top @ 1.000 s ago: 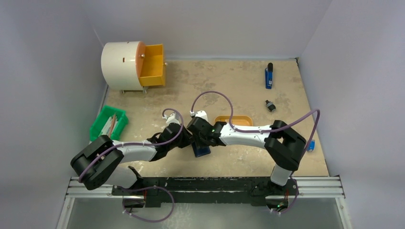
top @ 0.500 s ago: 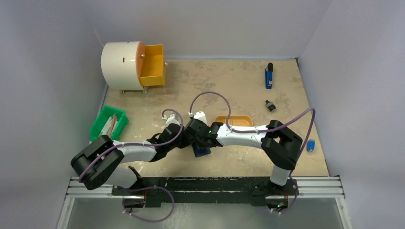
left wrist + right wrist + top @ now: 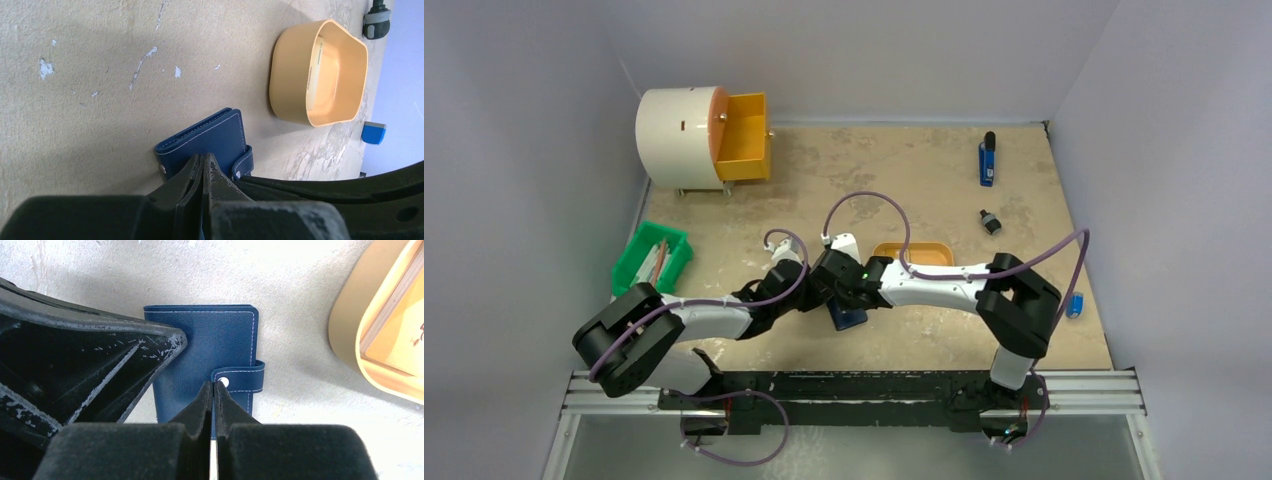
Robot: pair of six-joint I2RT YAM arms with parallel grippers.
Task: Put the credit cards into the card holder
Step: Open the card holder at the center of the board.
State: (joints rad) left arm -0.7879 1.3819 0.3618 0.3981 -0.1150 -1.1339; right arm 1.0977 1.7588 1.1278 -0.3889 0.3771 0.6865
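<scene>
The navy card holder (image 3: 850, 318) (image 3: 210, 137) (image 3: 220, 340) lies folded flat on the table, its snap tab (image 3: 242, 377) fastened. My left gripper (image 3: 204, 162) is shut, with its tips resting on the holder's cover. My right gripper (image 3: 214, 385) is also shut, its tips at the tab's end beside the snap button. I cannot tell whether it pinches the tab. Pale credit cards (image 3: 314, 70) (image 3: 395, 332) lie in the orange tray (image 3: 914, 252) (image 3: 292, 75) to the right of the holder.
A white drum with an open orange drawer (image 3: 742, 137) stands at the back left. A green bin (image 3: 652, 262) of sticks sits at the left edge. A blue tool (image 3: 987, 160), a small black part (image 3: 990, 222) and a small blue piece (image 3: 1076, 305) lie on the right.
My right gripper's jaws have closed at the snap tab. The left gripper and the card holder have stayed put.
</scene>
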